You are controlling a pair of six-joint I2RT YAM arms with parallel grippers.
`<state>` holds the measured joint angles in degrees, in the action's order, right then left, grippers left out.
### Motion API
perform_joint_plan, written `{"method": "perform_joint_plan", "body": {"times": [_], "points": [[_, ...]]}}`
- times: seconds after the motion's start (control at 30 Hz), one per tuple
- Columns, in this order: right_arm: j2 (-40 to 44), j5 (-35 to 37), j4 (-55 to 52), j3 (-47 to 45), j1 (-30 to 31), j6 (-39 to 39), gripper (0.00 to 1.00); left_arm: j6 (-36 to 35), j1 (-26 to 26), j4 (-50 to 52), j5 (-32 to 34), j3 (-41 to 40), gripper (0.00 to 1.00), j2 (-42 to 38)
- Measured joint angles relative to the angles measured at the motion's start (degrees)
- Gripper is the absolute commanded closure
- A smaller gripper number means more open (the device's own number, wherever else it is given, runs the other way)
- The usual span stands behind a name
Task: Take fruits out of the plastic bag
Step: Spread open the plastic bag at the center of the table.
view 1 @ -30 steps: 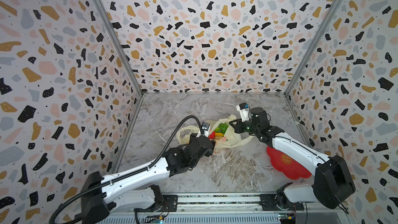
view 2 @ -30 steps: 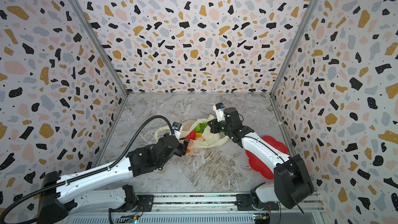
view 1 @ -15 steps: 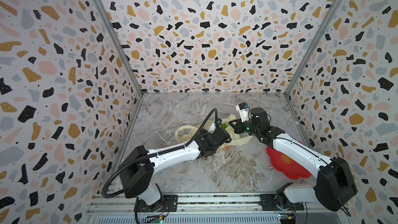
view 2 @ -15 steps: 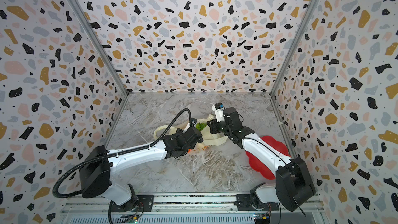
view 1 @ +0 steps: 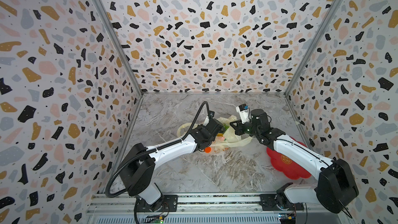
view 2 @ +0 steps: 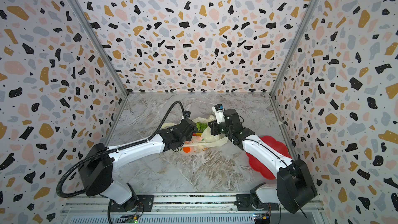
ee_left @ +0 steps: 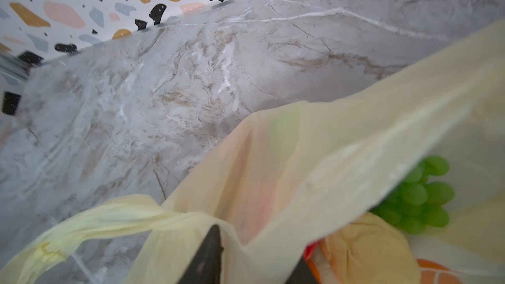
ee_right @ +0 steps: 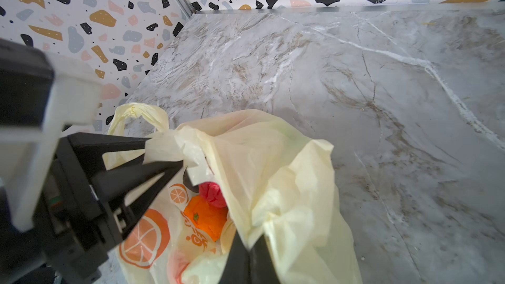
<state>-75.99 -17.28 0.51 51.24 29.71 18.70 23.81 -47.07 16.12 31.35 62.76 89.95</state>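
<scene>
Fruits (ee_right: 206, 219) mostly under plastic bag (ee_right: 273, 159) folds

Bright, even light, soft shadows; the plastic bag (ee_left: 314, 146) blurs in the left wrist view; top-view edges warp.

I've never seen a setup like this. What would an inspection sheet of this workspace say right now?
Surface: marble-patterned tabletop, no spills seen.
Job's things: plastic bag mid-table, mouth open between the pincers; green grapes, an orange and a red fruit inside.
Clutter: red flower-shaped plate, partly hidden under the right arm.
Pincers: left pincer closing on the bag's rim; right pincer shut on another part of the rim.
Cables: black ribbed hose arching over the left arm.
Surroundings: speckled walls on three sides; metal rail in front.
</scene>
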Motion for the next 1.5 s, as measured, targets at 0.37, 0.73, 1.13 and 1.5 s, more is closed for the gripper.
{"method": "perform_joint_plan", "body": {"times": [0.37, 0.73, 1.13, 1.5], "points": [[-1.5, -3.3, 1.2, 1.6, 0.6, -2.8, 1.00, 8.1, 17.2, -13.1, -20.2, -13.9, 1.00, -19.2], [-6.4, -0.2, 1.2, 2.5, 0.3, -4.3, 0.58, 13.7, 24.8, -17.8, -31.1, -21.9, 1.00, -22.8], [-2.0, 17.6, -12.1, 7.1, 13.5, -1.6, 0.21, 14.5, 25.3, -18.0, -32.6, -23.6, 1.00, -25.6], [-8.5, 25.2, -17.2, 7.5, 14.0, 2.9, 0.49, 14.8, 25.2, -18.4, -32.3, -24.8, 1.00, -26.3]]}}
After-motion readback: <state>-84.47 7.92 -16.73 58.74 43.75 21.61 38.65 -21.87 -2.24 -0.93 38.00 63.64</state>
